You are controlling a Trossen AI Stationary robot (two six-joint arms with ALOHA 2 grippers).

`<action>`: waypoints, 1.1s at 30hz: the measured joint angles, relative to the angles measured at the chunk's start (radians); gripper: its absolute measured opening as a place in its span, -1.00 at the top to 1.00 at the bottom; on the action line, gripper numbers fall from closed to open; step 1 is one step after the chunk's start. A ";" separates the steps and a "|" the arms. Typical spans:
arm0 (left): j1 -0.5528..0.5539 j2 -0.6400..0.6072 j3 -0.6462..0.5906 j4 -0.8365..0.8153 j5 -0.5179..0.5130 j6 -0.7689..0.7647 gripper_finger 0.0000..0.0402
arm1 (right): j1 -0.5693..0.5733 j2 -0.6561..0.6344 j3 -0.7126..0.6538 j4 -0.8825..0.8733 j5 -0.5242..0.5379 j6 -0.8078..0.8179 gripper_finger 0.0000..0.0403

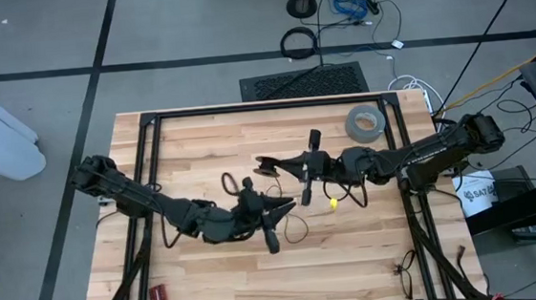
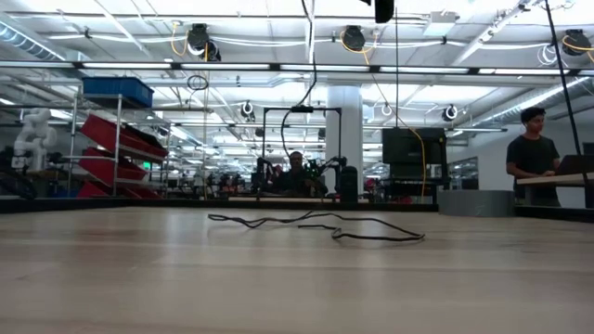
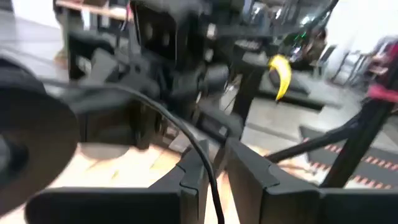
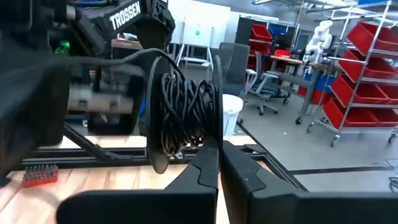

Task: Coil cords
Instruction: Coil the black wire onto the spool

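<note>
Mid-tabletop, the left gripper [image 1: 273,238] is slightly open beside the thin black cord [image 3: 186,134]; its slack runs toward the right gripper [image 1: 301,173], clenched apparently on a wound black spool [image 4: 183,115].

A wide hall with a grey floor [image 1: 40,53] crossed by dark lines lies around the wooden table [image 1: 211,279]. Red bin racks [image 2: 116,153] and a blue crate [image 2: 117,90] stand along one side, with a white pillar [image 2: 343,130] farther back. Strip lights [image 2: 278,42] run under the ceiling, and a person [image 2: 533,148] stands at a desk.
</note>
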 joint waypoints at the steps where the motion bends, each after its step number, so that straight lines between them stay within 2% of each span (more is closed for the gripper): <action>1: 0.006 0.000 0.000 -0.028 0.018 -0.020 0.69 | -0.009 0.000 0.000 0.003 -0.015 0.000 1.00; 6: 0.008 0.000 0.000 -0.143 0.070 -0.084 0.62 | -0.039 0.000 0.000 0.005 -0.080 0.007 1.00; 14: 0.015 0.000 0.000 -0.166 0.043 -0.103 0.17 | -0.060 0.000 0.000 -0.014 -0.170 0.048 1.00; 20: -0.022 0.003 0.000 -0.144 0.055 -0.125 -0.04 | -0.071 0.000 0.000 -0.009 -0.177 0.040 1.00; 27: -0.039 0.023 -0.001 -0.184 -0.012 -0.129 -0.23 | -0.085 0.000 0.000 -0.016 -0.255 0.069 1.00; 33: -0.059 0.023 -0.001 -0.204 -0.019 -0.157 -0.28 | -0.085 0.000 0.000 -0.045 -0.283 0.089 1.00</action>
